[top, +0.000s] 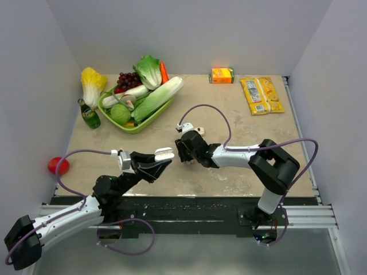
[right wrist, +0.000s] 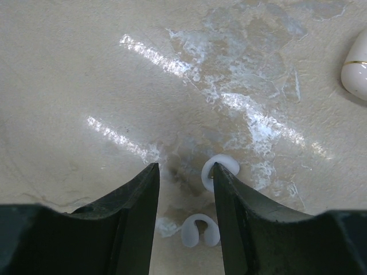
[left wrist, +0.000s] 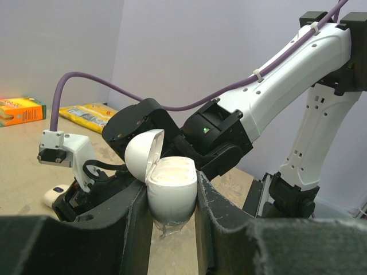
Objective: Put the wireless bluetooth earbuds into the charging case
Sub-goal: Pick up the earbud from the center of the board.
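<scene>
Tabletop [top: 92, 140] lies beige between pale walls [top: 195, 34].

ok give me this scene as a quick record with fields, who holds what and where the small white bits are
left jaws: shut on the charging case, held off the table
case lid: open
right jaws: open, tips down at the table, nothing clamped
small white curved pieces: two; one touching one finger's inner edge, one nearer the camera in the gap
white rounded item: on the table, apart from the jaws
back of table: green tray of vegetables, orange carton, yellow packet
</scene>
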{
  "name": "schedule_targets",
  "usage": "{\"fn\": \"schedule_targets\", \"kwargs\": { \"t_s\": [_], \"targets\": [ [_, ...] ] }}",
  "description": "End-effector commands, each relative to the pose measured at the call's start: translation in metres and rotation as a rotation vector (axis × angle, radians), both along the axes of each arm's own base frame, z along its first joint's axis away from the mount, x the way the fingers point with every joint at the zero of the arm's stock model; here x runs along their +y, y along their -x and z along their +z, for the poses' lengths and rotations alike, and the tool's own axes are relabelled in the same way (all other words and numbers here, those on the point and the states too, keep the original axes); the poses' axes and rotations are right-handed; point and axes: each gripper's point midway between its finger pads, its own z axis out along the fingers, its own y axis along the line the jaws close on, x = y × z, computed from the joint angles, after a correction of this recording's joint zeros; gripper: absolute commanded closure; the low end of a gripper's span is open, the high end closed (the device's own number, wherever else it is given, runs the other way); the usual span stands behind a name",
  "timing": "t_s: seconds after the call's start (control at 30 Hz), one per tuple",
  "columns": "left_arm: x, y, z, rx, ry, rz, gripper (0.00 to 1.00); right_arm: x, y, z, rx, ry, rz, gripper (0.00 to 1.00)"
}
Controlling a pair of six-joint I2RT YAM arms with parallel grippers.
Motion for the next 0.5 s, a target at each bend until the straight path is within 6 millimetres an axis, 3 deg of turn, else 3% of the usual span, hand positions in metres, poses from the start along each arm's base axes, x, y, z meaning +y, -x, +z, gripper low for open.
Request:
{"fn": "schedule_targets", "kwargs": {
  "t_s": [0.0,0.47],
  "targets": [
    [0.003,0.000,-0.014,-0.007,-0.014,0.016,1.00,-0.013,-0.004,0.007,-0.019,0.011,-0.054,0.55],
    [0.003,0.001,-0.014,0.000,-0.009,0.011,1.00,-0.029,-0.009,0.004,-0.040,0.058,-0.131,0.60]
  ]
}}
